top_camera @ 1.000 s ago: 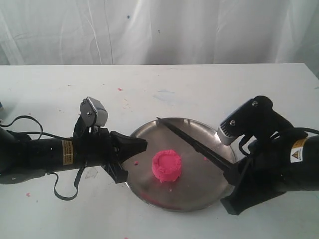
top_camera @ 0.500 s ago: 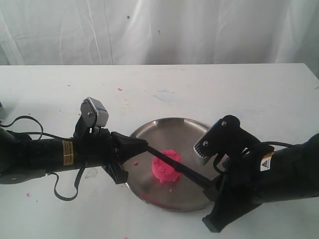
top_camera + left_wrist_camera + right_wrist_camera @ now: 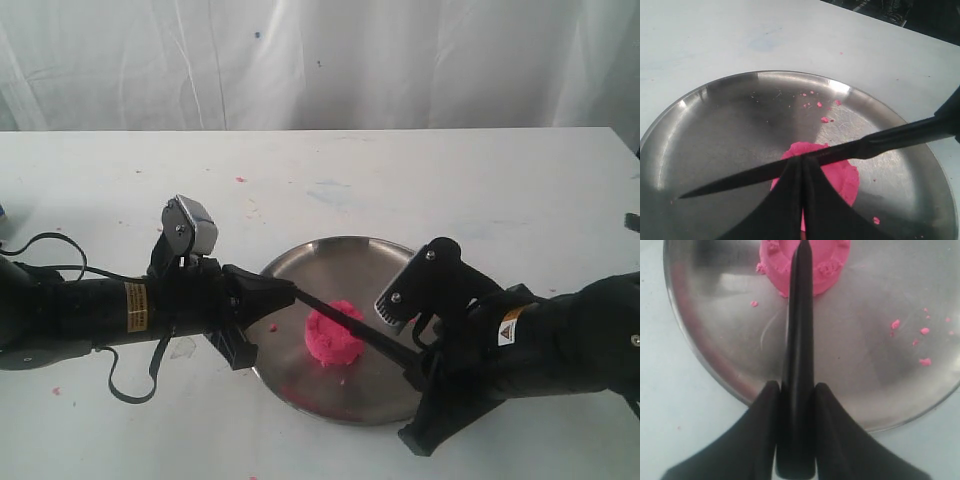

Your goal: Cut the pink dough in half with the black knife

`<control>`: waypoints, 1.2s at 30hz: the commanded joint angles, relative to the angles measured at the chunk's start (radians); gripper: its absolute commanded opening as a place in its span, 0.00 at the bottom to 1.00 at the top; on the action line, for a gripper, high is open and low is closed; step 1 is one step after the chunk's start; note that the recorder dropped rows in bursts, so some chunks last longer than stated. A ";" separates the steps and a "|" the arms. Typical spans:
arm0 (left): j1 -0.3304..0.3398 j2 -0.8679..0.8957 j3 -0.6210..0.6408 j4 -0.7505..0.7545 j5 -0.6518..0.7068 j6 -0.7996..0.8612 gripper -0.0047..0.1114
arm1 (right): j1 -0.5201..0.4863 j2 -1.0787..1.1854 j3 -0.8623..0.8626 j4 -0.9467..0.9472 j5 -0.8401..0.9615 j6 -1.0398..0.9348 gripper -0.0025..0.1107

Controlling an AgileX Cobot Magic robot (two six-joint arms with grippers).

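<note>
- A round steel plate [image 3: 340, 243] sits on the white table [image 3: 450, 170].
- The pink dough [image 3: 335, 342] lies on the plate, a little toward its left side in the exterior view. It is one whole lump with a dimpled top, and no cut shows through it.
- The black knife [image 3: 385, 347] stretches across the plate from its near-right rim. The blade passes over the top of the dough and its point reaches toward the plate's left rim.
- From the right wrist view, the knife [image 3: 797, 340] runs straight along the middle of the dough [image 3: 825, 265]. Whether the edge has bitten in or only rests on top cannot be told.
- The right gripper [image 3: 425, 372] hangs at the plate's near-right rim. Its two fingers [image 3: 760, 425] clamp the knife handle, one on each side, parted only by the handle's thickness.
- The left gripper [image 3: 287, 293] lies at the plate's left rim, pointing inward at the dough, with its fingers [image 3: 785, 200] pressed together and nothing between them.
- In the left wrist view those closed tips stand in front of the blade [image 3: 880, 142], just where it crosses the dough [image 3: 842, 175] — touching or merely overlapping, the pictures do not say.
- Small pink crumbs [image 3: 925, 360] are scattered on the plate's bare steel, well apart from the dough.
</note>
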 commanded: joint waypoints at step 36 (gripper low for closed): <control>0.001 0.027 -0.122 0.078 -0.005 -0.084 0.04 | 0.000 0.079 0.027 -0.008 -0.027 0.034 0.02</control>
